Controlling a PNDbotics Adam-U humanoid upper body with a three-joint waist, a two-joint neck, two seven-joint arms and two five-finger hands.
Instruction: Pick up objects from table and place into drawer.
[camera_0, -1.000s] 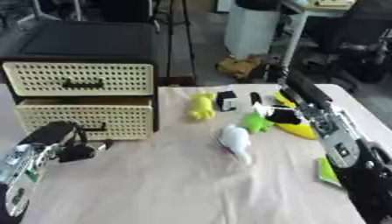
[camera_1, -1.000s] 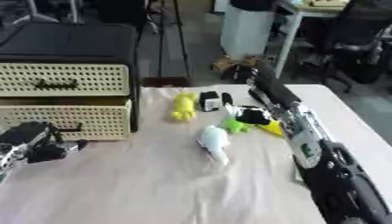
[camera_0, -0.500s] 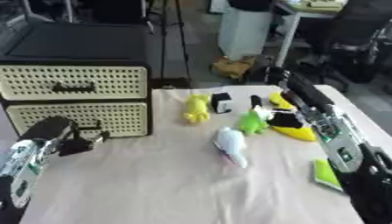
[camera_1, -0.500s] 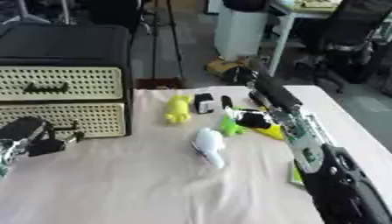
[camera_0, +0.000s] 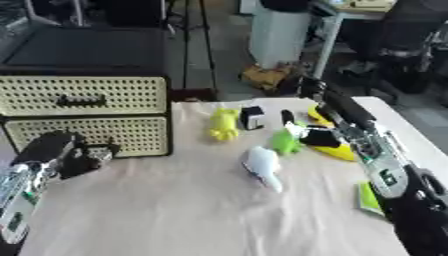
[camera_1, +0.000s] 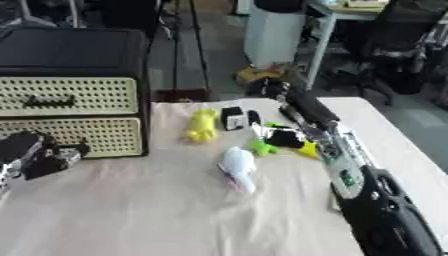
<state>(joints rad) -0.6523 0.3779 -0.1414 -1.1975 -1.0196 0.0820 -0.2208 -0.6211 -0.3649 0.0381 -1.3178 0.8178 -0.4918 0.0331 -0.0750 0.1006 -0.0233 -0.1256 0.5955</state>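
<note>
A black cabinet with two cream perforated drawers (camera_0: 83, 95) stands at the table's left, and both fronts look pushed in. My left hand (camera_0: 77, 157) sits just in front of the lower drawer (camera_0: 96, 135) near its middle, fingers curled with nothing in them. Mid-table lie a yellow toy (camera_0: 224, 124), a black-and-white cube (camera_0: 252, 117), a green toy (camera_0: 284, 142), a yellow banana (camera_0: 339, 151) and a white toy (camera_0: 262, 165). My right hand (camera_0: 320, 136) hovers over the banana, well above the green toy; its grip is hidden.
A green card (camera_0: 368, 197) lies under my right forearm near the table's right edge. A beige cloth (camera_0: 192, 210) covers the table, bare at the front. Beyond the far edge are a white bin, a desk and office chairs.
The view has shifted slightly. My left hand has edged a little closer to the lower drawer. The right hand stays above the green toy and banana.
</note>
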